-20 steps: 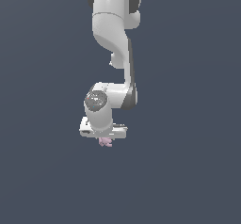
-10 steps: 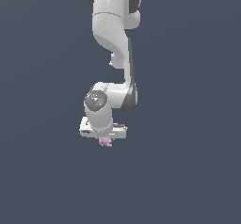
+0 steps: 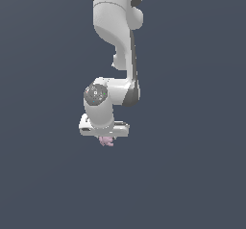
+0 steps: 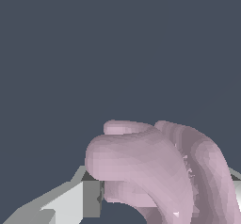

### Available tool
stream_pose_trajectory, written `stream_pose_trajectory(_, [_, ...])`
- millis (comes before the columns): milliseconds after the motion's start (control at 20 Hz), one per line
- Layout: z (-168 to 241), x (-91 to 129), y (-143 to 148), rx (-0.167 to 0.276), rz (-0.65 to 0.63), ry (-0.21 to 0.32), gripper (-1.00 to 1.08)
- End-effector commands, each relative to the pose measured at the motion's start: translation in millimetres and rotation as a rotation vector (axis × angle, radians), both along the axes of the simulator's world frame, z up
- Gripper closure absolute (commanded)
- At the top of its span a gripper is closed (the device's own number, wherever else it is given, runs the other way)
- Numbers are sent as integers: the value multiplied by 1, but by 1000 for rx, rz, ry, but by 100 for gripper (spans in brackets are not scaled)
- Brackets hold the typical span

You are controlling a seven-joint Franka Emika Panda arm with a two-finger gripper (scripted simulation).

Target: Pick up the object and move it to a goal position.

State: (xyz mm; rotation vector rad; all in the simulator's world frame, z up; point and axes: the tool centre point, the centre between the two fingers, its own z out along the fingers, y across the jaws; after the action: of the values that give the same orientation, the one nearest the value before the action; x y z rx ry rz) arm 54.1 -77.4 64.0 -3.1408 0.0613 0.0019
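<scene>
Object first: the tiny pale pink lumpy object [image 3: 106,141] with short curled lobes sits right under the white robot gripper [image 3: 105,137], and in the wrist view it fills the space between the fingers, its pink lobes [image 4: 155,166] bulging past a grey finger pad [image 4: 92,198]. That looks like a grasp, the gripper clenched on the pink thing, with a finger showing on each side of it. The pinch seems to sit high on the lump, which would explain why most of its bulk pokes out beyond the fingertips.

Moving outward, the gripper points straight down from the white wrist [image 3: 99,103], a sensible pose for carrying a small piece without tipping it. Above that, the white arm [image 3: 115,26] rises to the upper edge of the exterior view.

All around is plain dark blue-grey; no counter edge or goal marker shows, so I cannot tell whether the object is lifted or resting on the surface.
</scene>
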Motion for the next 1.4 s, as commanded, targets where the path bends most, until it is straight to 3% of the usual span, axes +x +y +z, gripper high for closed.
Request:
stream_pose_trajectory(0, [13,-4,-2,0,0,-1,108])
stream_pose_trajectory(500, [98,-35,-16,1,0,-1,108])
stream_pose_trajectory(1350, [287,-100,-47,1,-1,-1,108])
